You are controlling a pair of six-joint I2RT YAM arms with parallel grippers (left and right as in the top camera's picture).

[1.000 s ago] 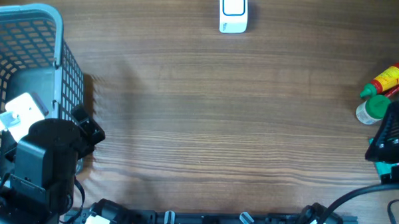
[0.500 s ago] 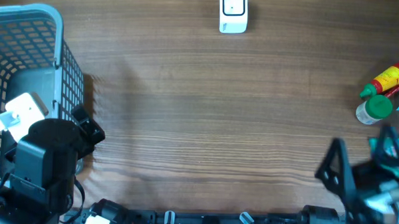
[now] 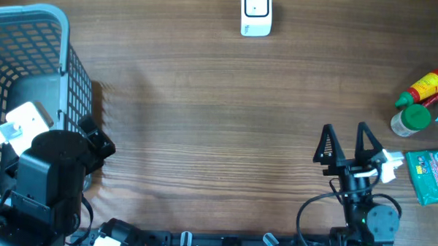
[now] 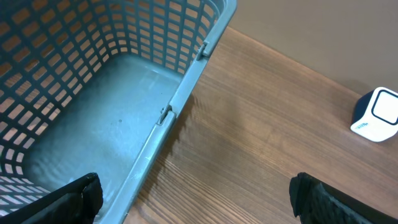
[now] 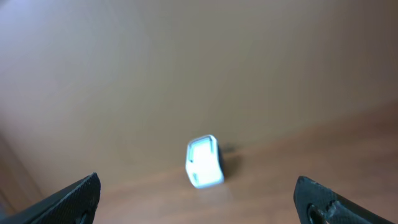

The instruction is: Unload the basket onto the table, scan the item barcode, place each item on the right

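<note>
the right fingers [image 3: 326, 149] have swung in from the right edge to the lower right of the overhead frame, spread wide, empty. left fingers [image 4: 78, 198] hang released over the basket [image 3: 33, 18], lower left. scanner [image 3: 256, 13] top centre; green packet [image 3: 430, 174] at the table's [image 3: 204, 122] right edge.
</note>
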